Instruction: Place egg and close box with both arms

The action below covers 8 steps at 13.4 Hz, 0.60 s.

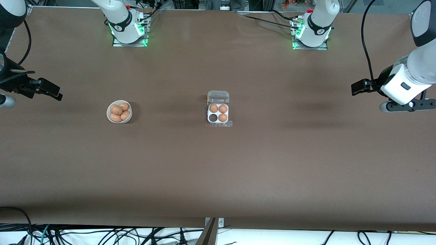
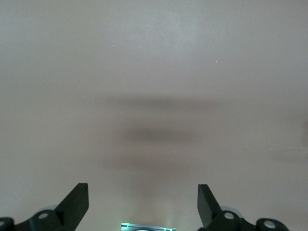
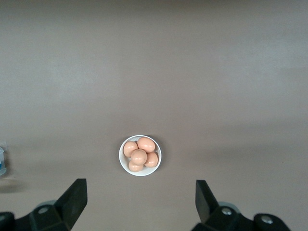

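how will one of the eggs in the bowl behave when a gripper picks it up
The eggs lie heaped in the round white bowl, so lifting one may make its neighbours shift or roll. The smooth curved shell looks slippery for two flat fingers and probably cracks if squeezed hard. Set on the bare table it would likely roll; the carton's empty cell should hold it.

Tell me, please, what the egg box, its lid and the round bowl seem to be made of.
The small square white egg box looks like moulded plastic or foam; which one is unclear. Its raised hinged lid is clear thin plastic: the table shows through. The round white bowl looks like smooth ceramic or plastic, with an even rim.
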Each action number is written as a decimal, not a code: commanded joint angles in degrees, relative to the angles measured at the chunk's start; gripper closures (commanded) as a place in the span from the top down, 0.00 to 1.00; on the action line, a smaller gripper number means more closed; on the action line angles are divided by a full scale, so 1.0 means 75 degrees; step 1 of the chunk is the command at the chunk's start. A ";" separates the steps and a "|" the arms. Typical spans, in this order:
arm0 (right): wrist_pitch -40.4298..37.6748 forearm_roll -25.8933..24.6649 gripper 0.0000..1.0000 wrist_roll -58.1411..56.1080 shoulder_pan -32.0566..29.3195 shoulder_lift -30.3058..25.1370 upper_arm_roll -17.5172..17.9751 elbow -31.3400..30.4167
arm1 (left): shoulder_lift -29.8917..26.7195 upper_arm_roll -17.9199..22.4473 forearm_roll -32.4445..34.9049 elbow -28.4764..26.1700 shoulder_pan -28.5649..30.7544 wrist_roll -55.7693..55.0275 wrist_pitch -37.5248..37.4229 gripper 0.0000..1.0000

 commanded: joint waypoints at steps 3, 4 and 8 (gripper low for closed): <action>-0.0048 0.0096 1.00 -0.0107 -0.0045 -0.0093 0.0015 -0.0088 | 0.0193 -0.0025 0.0107 0.0208 0.0107 0.0079 -0.0032 1.00; -0.0037 0.0096 1.00 -0.0107 -0.0045 -0.0081 0.0015 -0.0088 | 0.0193 -0.0048 0.0107 0.0208 0.0131 0.0079 -0.0020 1.00; -0.0048 0.0073 1.00 -0.0142 -0.0045 0.0304 0.0027 -0.0100 | 0.0193 -0.0048 0.0107 0.0208 0.0131 0.0091 -0.0020 1.00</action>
